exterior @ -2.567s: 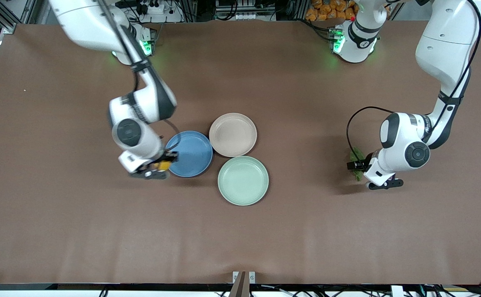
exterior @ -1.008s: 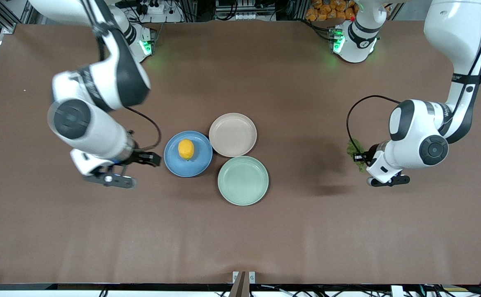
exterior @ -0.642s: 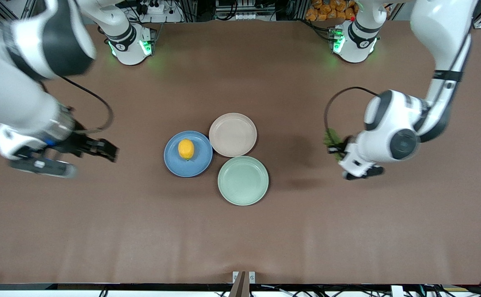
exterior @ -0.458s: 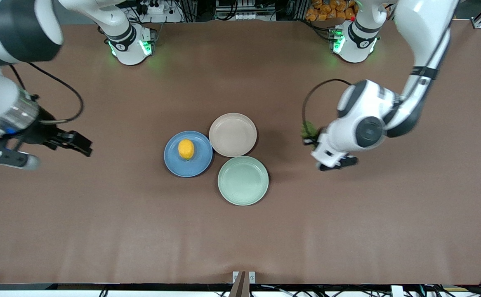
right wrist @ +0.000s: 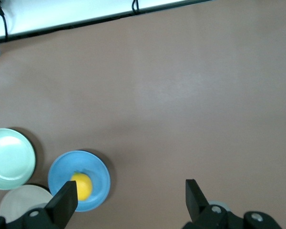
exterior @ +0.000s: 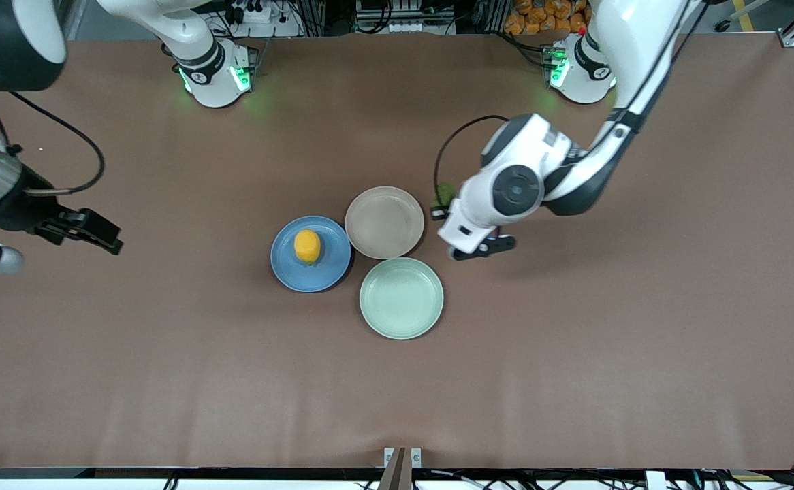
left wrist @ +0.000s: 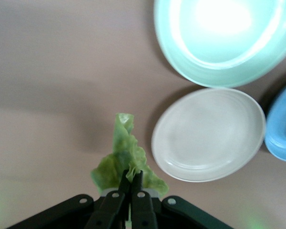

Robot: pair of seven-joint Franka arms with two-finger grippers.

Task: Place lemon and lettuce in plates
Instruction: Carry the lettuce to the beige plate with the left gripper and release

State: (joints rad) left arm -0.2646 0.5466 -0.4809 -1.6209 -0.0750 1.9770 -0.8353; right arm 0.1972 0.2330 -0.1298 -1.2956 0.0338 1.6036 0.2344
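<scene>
The lemon (exterior: 307,246) lies in the blue plate (exterior: 326,264). The beige-pink plate (exterior: 384,222) is empty beside it. My left gripper (exterior: 440,210) is shut on the lettuce (exterior: 446,193), in the air just beside the beige-pink plate's rim on the left arm's side. In the left wrist view the lettuce (left wrist: 126,156) hangs from the closed fingertips (left wrist: 131,177), next to the beige-pink plate (left wrist: 209,135). My right gripper (exterior: 101,235) is open and empty, over bare table toward the right arm's end. The right wrist view shows the lemon (right wrist: 81,186) in the blue plate (right wrist: 98,171).
A mint-green plate (exterior: 401,297) sits empty, nearer the front camera than the other two and touching the beige-pink one. It also shows in the left wrist view (left wrist: 224,43) and the right wrist view (right wrist: 9,158). The brown table (exterior: 574,354) is bare around the plates.
My right gripper let go of the lemon in the blue plate, opened and drew away toward its end. My left gripper lifted the lettuce and carried it to the beige-pink plate's edge.
</scene>
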